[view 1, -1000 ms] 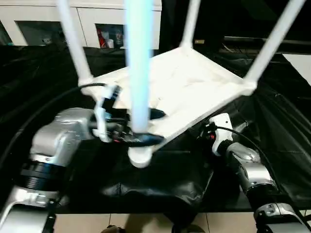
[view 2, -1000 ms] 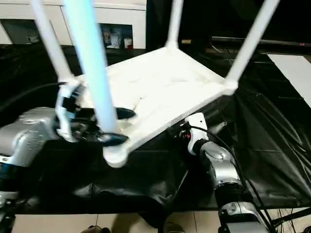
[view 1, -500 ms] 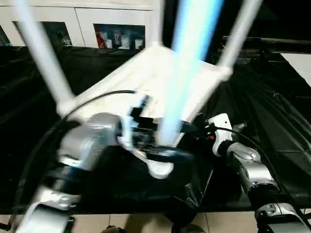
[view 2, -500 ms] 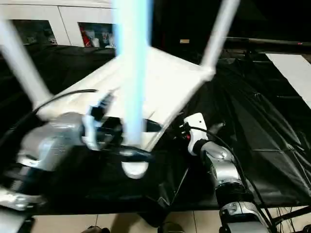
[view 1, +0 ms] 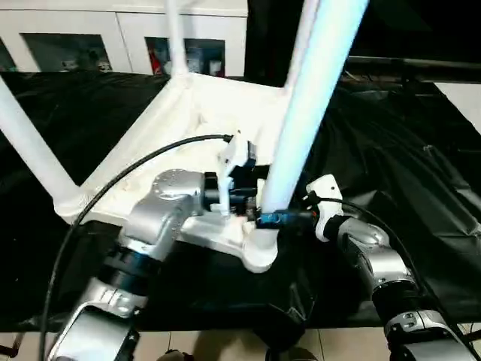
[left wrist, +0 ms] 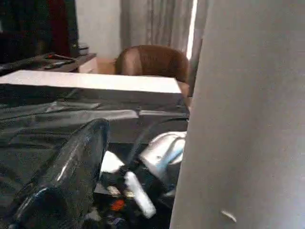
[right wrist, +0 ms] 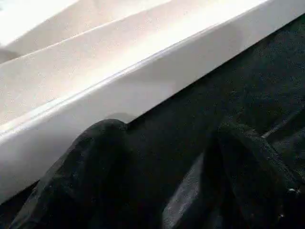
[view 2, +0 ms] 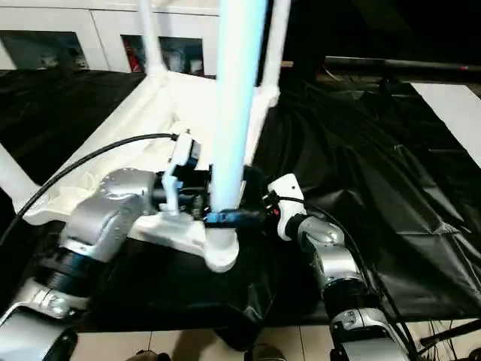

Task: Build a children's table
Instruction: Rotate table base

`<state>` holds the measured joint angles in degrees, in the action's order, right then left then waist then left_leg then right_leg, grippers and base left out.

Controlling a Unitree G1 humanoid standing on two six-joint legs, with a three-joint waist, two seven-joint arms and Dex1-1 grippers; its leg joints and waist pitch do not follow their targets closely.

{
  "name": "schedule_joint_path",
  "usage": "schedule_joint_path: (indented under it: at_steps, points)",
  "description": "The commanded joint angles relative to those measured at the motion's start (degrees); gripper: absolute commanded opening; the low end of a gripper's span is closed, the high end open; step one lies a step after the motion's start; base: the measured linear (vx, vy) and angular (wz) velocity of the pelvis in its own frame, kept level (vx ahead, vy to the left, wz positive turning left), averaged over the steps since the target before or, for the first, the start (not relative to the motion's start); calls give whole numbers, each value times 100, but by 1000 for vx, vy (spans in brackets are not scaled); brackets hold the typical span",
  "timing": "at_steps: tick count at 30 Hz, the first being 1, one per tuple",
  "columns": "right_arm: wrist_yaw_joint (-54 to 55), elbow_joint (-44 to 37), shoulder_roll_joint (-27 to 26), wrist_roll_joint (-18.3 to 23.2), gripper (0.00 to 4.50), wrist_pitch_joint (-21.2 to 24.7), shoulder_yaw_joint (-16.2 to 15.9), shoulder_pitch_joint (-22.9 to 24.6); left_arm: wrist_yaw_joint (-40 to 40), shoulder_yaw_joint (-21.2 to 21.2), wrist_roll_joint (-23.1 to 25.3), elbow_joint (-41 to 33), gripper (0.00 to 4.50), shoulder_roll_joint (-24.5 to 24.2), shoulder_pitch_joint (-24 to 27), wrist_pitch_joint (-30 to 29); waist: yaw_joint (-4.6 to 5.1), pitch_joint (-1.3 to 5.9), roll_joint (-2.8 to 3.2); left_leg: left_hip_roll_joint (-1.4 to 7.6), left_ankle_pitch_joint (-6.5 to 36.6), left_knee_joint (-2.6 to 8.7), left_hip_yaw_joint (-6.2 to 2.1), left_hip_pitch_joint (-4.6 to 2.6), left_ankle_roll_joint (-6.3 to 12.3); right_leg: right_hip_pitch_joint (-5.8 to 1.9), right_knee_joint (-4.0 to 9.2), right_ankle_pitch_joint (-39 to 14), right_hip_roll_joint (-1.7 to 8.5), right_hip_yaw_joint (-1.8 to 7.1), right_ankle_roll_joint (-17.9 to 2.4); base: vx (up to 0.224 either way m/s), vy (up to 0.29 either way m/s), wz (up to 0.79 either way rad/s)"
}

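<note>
Lower centre of frame: near corner socket of the tabletop, nearest leg standing in it and rising to the top edge. Left gripper clamped around this leg's base. Right gripper, lower right: fingers spread apart, nothing between them, close under the tabletop edge; contact uncertain. Tabletop upside down on black sheeting, extending to upper left. Far legs upright at back corners.

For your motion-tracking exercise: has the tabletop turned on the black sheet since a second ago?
Yes. Against the white cabinets, the tabletop has swung round; its far-right corner now lies near picture centre.
</note>
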<state>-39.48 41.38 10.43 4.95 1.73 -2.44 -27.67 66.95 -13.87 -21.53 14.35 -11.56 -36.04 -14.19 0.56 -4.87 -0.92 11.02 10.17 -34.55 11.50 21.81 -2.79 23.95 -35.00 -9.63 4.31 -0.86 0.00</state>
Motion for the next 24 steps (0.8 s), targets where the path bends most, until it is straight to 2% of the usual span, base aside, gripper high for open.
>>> schedule_joint_path:
  at_steps: [1,2,6,7,9,11,14,15,16,17,18,19,20,22,23,24]
  points:
    - [-500,-197,-168,44,361,30,-444,-3,-386,-184,345,308,448,210,-189,233,-54,449,17,155,1378,397,-81,-86,245,-333,409,-1171,240,126,-1560,0,0,0]
    - [-448,-154,-180,27,361,-4,-435,-28,-427,-183,393,422,448,267,-236,333,-54,443,39,152,1437,398,-85,-97,217,-317,430,-1290,246,129,-1525,0,0,0]
    - [-150,34,-214,-22,361,-118,-285,-161,-714,-123,662,843,448,411,-367,914,-43,451,17,138,1519,402,-93,-84,154,-318,449,-1493,253,124,-1427,0,0,0]
    - [-191,22,-208,25,361,-99,-234,-170,-937,-70,786,1045,448,507,-434,1200,-45,446,36,142,1546,405,-99,-80,164,-313,458,-1478,251,125,-1438,0,0,0]
    - [-216,6,-200,26,361,-99,-239,-162,-978,-61,802,1081,448,534,-449,1252,-48,456,25,147,1547,401,-97,-88,178,-312,445,-1386,250,126,-1459,0,0,0]
    - [-234,-44,-170,7,361,-123,-231,-127,-1139,-47,848,1168,448,640,-484,1348,-53,461,66,148,1505,397,-93,-91,217,-306,435,-1194,245,123,-1538,0,0,0]
    - [-91,-75,-107,-22,361,-208,-120,-108,-1459,-35,1068,1394,448,752,-571,1600,-65,476,52,156,1400,388,-91,-85,293,-322,413,-916,244,120,-1609,0,0,0]
    - [123,-87,-35,-12,361,-294,26,-121,-1591,-19,1170,1599,448,769,-671,1674,-68,475,48,152,1382,388,-90,-77,299,-326,410,-908,247,118,-1612,0,0,0]
    - [202,-119,5,32,361,-310,124,-127,-1697,17,1242,1755,448,771,-739,1820,-57,484,136,147,1416,387,-85,-102,294,-311,443,-856,230,112,-1613,0,0,0]
    - [238,-137,26,57,361,-315,175,-129,-1757,36,1282,1838,448,772,-775,1906,-69,494,84,135,1397,372,-88,-90,314,-338,420,-782,236,113,-1635,0,0,0]
    - [268,-220,96,105,361,-337,264,-111,-1732,63,1322,2005,448,728,-846,2037,-73,492,72,130,1351,368,-88,-75,343,-346,413,-763,243,115,-1639,0,0,0]
    - [216,-424,213,215,361,-294,389,-41,-1411,89,1243,2138,448,632,-897,2118,-89,496,134,116,1262,358,-87,-71,397,-351,417,-762,250,115,-1637,0,0,0]
    - [194,-481,243,242,361,-280,416,-18,-1311,96,1210,2156,448,607,-903,2120,-103,500,109,111,1221,351,-75,-71,463,-355,425,-750,243,118,-1613,0,0,0]
    - [89,-710,358,316,361,-221,480,86,-1015,139,1084,2145,448,515,-877,2121,-115,494,113,116,1157,356,-80,-58,513,-366,411,-715,249,117,-1613,0,0,0]
    - [-95,-956,473,387,361,-119,491,219,-660,134,932,1995,448,388,-780,1943,-143,479,148,128,1144,359,-72,-71,533,-356,420,-766,248,113,-1635,0,0,0]
    - [-205,-1088,531,423,361,-59,492,294,-462,128,864,1925,448,323,-725,1845,-139,477,156,135,1159,365,-68,-69,527,-347,409,-779,230,107,-1674,0,0,0]
